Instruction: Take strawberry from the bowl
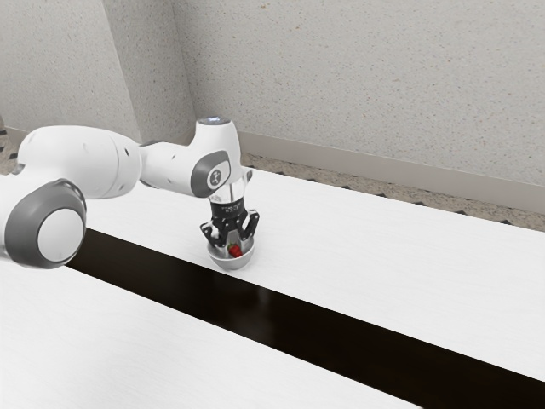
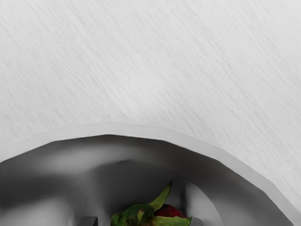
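Observation:
My gripper (image 1: 232, 246) points down into the grey bowl (image 1: 231, 262), its two fingers apart on either side of the red strawberry (image 1: 237, 252). In the wrist view, the fingertips of my gripper (image 2: 144, 222) flank the strawberry (image 2: 170, 211) and its green leaves. A gap separates the leaves from one fingertip, while the other is close to the leaf edge; contact there is unclear. The bowl's pale rim (image 2: 110, 128) curves around them. The strawberry's lower part is hidden.
The bowl stands on a white table (image 1: 366, 256), close to a long dark strip (image 1: 315, 324) running across it. A speckled wall (image 1: 375, 85) rises beyond the table's far edge.

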Robot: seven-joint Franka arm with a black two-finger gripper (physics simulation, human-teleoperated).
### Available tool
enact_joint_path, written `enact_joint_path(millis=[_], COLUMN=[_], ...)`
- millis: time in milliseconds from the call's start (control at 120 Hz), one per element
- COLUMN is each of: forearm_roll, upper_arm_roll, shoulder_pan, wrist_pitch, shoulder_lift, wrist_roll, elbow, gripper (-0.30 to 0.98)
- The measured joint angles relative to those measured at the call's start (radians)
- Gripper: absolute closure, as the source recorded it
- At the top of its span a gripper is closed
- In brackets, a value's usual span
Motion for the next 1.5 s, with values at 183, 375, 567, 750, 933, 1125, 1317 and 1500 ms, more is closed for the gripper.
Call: enact_joint_path(millis=[183,375,567,750,933,1125,1317,1500], forearm_roll=[0.002,0.014,0.019,0.016,0.009,0.006,0.004,0.007], upper_arm_roll=[0.000,0.000,0.000,0.000,-0.006,-0.040,-0.051,-0.046], shoulder_pan=[-0.002,-0.005,-0.021,-0.147,-0.235,-0.240,-0.233,-0.234], wrist_pitch=[0.004,-0.005,-0.046,-0.065,-0.066,-0.026,0.009,-0.022], shoulder_lift=[-0.006,-0.081,-0.160,-0.152,-0.094,-0.057,-0.048,-0.078], wrist_roll=[0.002,-0.005,-0.013,-0.028,-0.049,-0.065,-0.075,-0.079], elbow=[-0.001,-0.028,-0.034,-0.034,0.014,0.050,0.046,0.039], gripper=[0.50,0.54,0.55,0.55,0.55,0.56,0.35,0.15])
